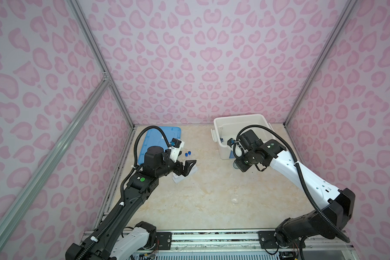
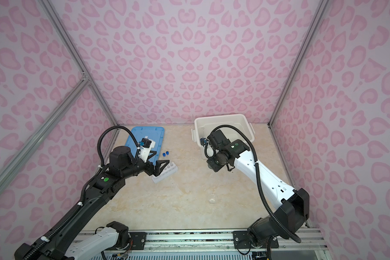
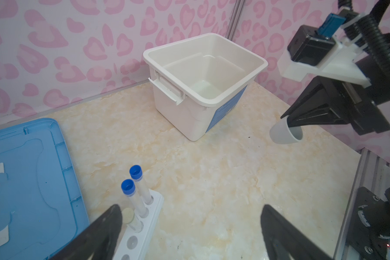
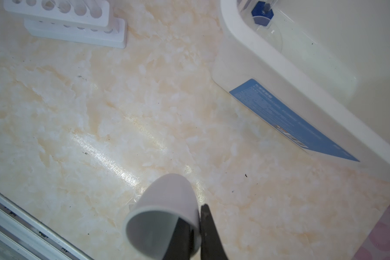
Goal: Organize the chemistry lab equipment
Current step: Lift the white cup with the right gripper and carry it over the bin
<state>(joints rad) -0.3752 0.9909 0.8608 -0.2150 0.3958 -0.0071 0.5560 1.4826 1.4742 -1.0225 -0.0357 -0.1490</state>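
Now the big white plastic bin [image 3: 178,117] stands open, with the flat blue plastic lid [image 3: 32,180] well apart from it. Nearer the lid, the white six-hole rack [image 3: 144,225] sits under the left gripper [image 3: 190,207], whose jaws are spread wide. Just beside the bin's labelled wall, the right gripper [image 4: 196,222] pinches the rim of the tilted small white cup [image 4: 164,216]. Two blue-capped clear test tubes [image 3: 135,172] and a white-capped tube [image 3: 128,213] stand in the rack. A tiny blue-based cylinder [image 4: 260,11] sits inside the bin.

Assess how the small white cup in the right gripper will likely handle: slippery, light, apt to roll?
The small white cup looks thin-walled, so probably light. The right gripper pinches only one smooth wall, so it might pivot or slip. Round and tapered, it would likely roll in a curve if dropped sideways on the table.
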